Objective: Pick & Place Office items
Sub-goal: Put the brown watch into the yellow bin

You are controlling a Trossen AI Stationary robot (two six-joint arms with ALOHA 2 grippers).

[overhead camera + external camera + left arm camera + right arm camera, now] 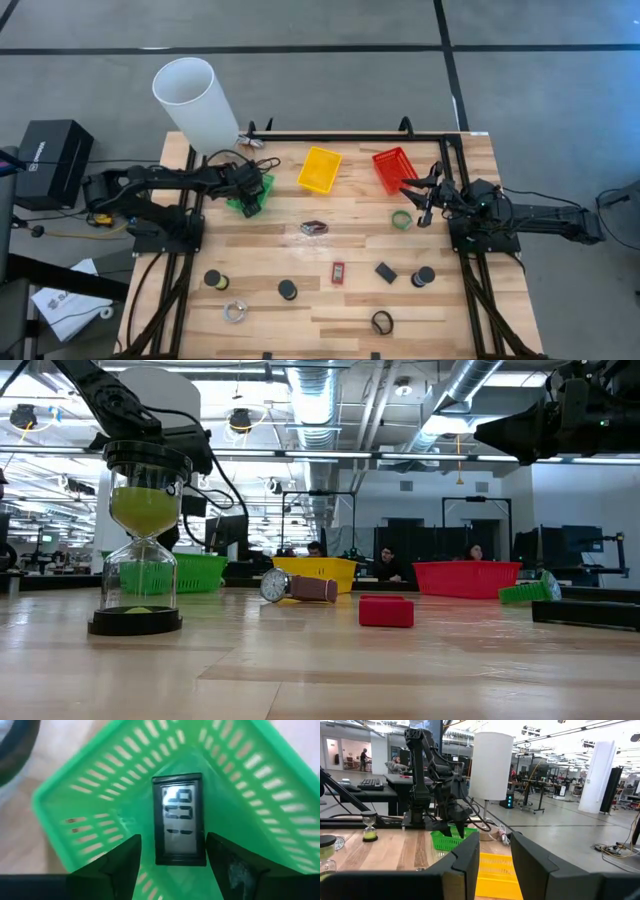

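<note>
My left gripper (254,188) (173,845) hangs open over the green basket (248,200). A small black digital display (178,817) lies inside the basket (100,795), between the fingers and apart from both. My right gripper (418,198) (495,847) is open in the air between the red basket (393,167) and a green ring (401,219) that lies flat on the table. Farther toward the near edge lie black-capped hourglasses (213,279) (287,289) (423,276), a clear ring (235,311), a black ring (381,322), a red rectangle (338,271) (386,611) and a dark clip (386,271).
The yellow basket (320,168) sits between the green and red ones at the far side. A big white cylinder (195,100) stands at the far left corner. A wristwatch (314,228) (298,587) lies mid-table. In the low view an hourglass with green sand (140,550) stands close by.
</note>
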